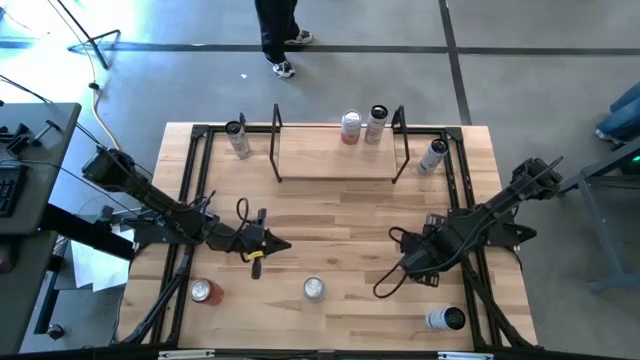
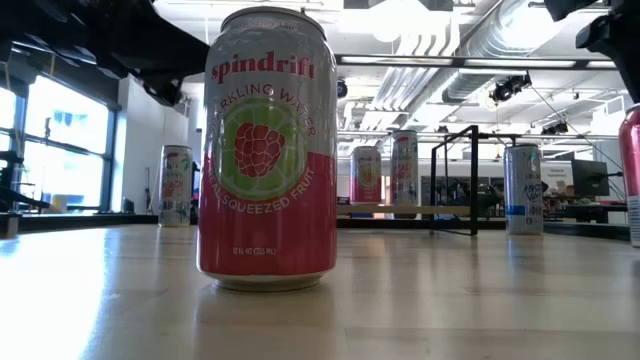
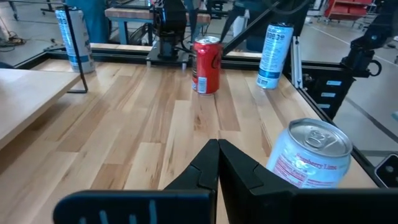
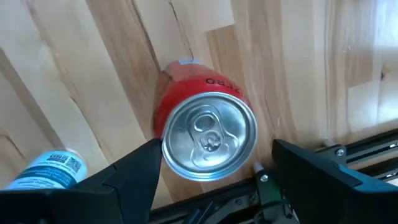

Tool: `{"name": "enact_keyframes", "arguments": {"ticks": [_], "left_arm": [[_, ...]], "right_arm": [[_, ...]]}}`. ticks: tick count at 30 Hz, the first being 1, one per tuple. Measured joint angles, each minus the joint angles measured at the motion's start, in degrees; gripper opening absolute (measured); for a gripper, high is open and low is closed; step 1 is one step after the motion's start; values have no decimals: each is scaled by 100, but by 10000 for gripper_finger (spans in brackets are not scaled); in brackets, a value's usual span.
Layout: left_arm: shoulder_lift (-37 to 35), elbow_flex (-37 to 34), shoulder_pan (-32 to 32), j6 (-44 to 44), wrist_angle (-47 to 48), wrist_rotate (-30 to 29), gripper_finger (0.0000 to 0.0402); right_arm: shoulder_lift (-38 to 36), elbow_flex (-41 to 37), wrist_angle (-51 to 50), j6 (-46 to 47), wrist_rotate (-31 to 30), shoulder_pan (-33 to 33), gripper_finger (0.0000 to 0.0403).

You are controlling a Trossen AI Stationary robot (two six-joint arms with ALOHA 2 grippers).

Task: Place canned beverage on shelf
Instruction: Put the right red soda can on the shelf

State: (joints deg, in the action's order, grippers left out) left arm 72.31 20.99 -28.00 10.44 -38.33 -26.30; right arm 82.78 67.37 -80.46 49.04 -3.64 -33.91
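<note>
While the right end effector (image 4: 214,168) straddles a red can (image 4: 205,121) — spread — left (image 3: 217,165) pressed together.

You see glossy printed metal on the raspberry can (image 2: 268,150), brushed silver lid on the red can (image 4: 209,138) mid-frame, satin pale wood tabletop (image 3: 149,118), matt black fingers (image 3: 239,168).

A person (image 1: 279,35) stands on the grey floor (image 1: 500,80) beyond the desk (image 1: 340,215) — only legs and sneakers show. A keyboard (image 1: 8,190) lies off to one side.
</note>
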Motion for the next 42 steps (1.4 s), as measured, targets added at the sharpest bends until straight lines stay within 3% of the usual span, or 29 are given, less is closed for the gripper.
{"name": "enact_keyframes", "arguments": {"ticks": [10, 16, 27, 34, 42], "left_arm": [[0, 0, -170, 4, 94, -151, 0], [0, 0, -169, 2, 94, -156, 0], [345, 0, -164, 40, 66, -477, 0], [614, -5, -155, -112, -203, -790, 0], [257, -652, 194, -122, -724, -414, 0]], "right_arm": [[-45, -663, 431, -360, 15, -51, 292], [-24, -649, 728, -515, -365, -64, 292], [-20, -658, 834, -647, -389, 21, 291], [-17, -658, 1002, -984, -403, 356, 258], [-13, -649, 1453, -1807, -387, 1077, 257]]}}
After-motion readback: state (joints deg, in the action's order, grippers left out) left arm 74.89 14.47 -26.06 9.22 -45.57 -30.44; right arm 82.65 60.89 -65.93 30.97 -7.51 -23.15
